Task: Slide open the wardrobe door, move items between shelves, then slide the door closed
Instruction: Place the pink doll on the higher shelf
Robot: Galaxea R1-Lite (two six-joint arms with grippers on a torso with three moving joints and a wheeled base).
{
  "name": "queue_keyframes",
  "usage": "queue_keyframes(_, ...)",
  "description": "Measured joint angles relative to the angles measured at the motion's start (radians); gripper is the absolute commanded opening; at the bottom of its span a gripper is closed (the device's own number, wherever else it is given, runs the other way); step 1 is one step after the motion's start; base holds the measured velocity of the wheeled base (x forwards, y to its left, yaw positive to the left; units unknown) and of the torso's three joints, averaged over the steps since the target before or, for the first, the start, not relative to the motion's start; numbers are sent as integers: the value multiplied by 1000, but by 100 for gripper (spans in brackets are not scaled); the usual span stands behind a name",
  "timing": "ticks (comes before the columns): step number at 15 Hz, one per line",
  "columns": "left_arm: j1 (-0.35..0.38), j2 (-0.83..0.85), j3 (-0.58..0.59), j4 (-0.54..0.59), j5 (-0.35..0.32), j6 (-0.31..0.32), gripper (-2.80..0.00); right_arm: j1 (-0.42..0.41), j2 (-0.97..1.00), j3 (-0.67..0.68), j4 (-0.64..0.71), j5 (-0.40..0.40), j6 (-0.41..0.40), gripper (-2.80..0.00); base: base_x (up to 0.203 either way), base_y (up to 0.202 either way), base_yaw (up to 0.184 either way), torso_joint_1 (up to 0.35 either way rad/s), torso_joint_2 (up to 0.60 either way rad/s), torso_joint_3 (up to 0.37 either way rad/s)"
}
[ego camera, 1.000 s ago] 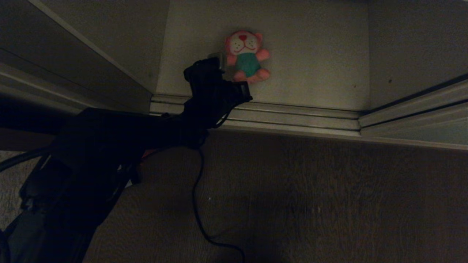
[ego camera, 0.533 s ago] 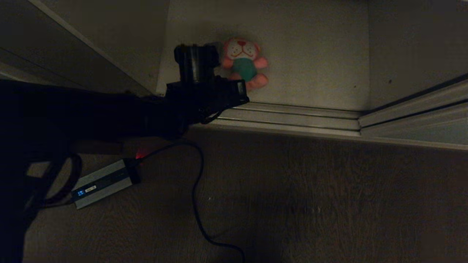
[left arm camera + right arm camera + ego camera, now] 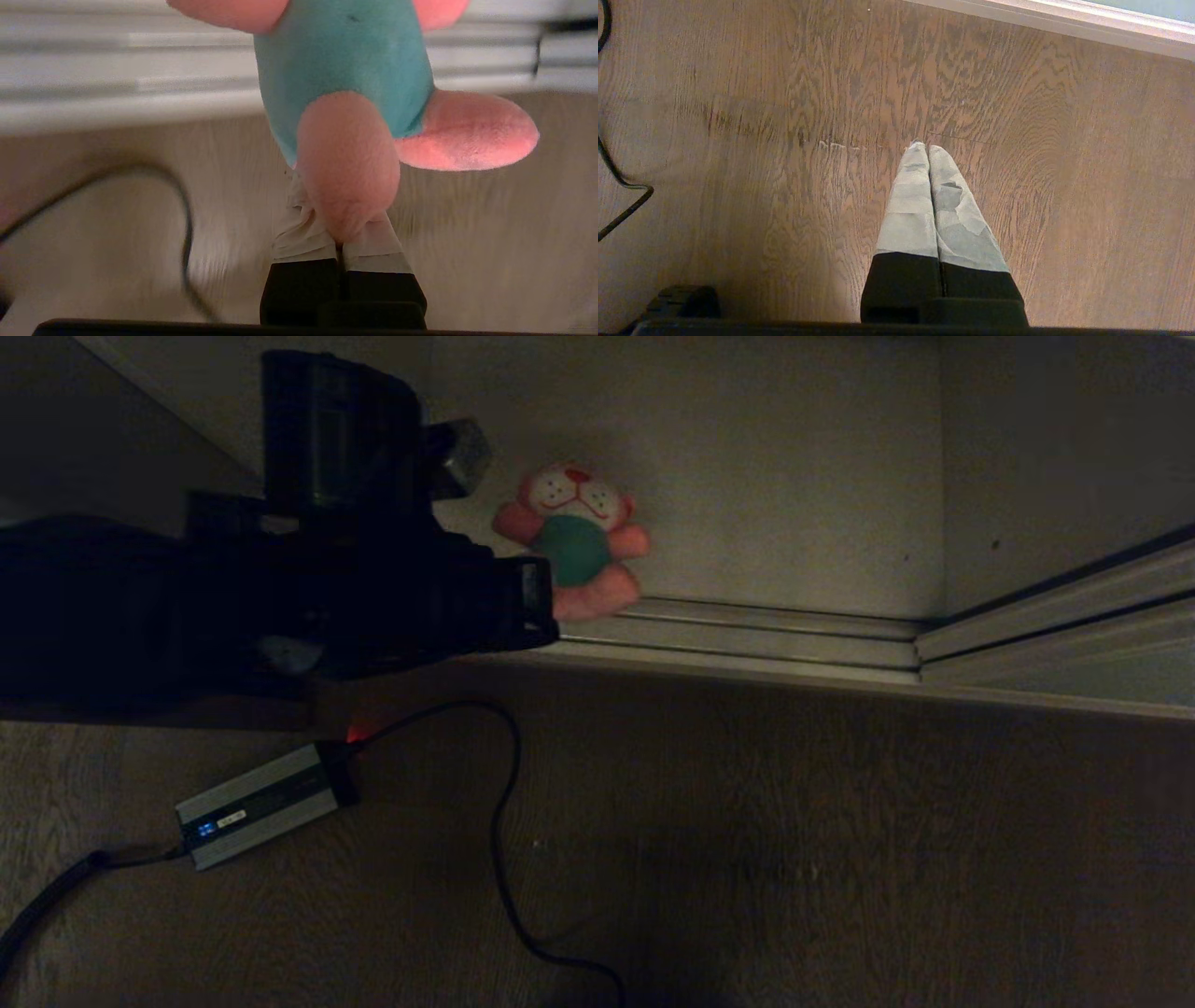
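Wood-grain floor [image 3: 794,859] runs up to the wardrobe's metal track [image 3: 747,635], w/ a cable [image 3: 499,859] and grey power adapter [image 3: 257,803] lying on it; adapter label unreadable. Left arm reaches in level from the left, wrist turned, left gripper [image 3: 343,228] pinched tight on one foot of the pink plush toy [image 3: 574,537], which hangs over the track edge. Right gripper [image 3: 927,154] points down at floor, fingers pressed together, holding nothing.

Bare shelf [image 3: 794,476] right of pink plush toy [image 3: 574,537]

Wood-grain floor [image 3: 840,859] — grey power brick [image 3: 257,803] lying there, black cable [image 3: 504,859] looping beside.
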Motion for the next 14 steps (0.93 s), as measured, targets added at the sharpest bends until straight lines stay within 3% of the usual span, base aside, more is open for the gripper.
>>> queue_keyframes(3, -10, -159, 162, 62, 0, -6, -280, 0, 0, 0, 0, 0, 0, -280, 0, 0, 0, 0, 0, 0)
queue_keyframes(8, -10, -378, 331, 200, -4, -25, -280, 0, 0, 0, 0, 0, 0, -280, 0, 0, 0, 0, 0, 0)
queue_keyframes(12, -1, -508, 370, 338, -29, -21, -280, 0, 0, 0, 0, 0, 0, -280, 0, 0, 0, 4, 4, 152)
queue_keyframes(14, 3, -563, 373, 453, -81, -16, -280, 0, 0, 0, -1, 0, 0, -280, 0, 0, 0, 3, 4, 199)
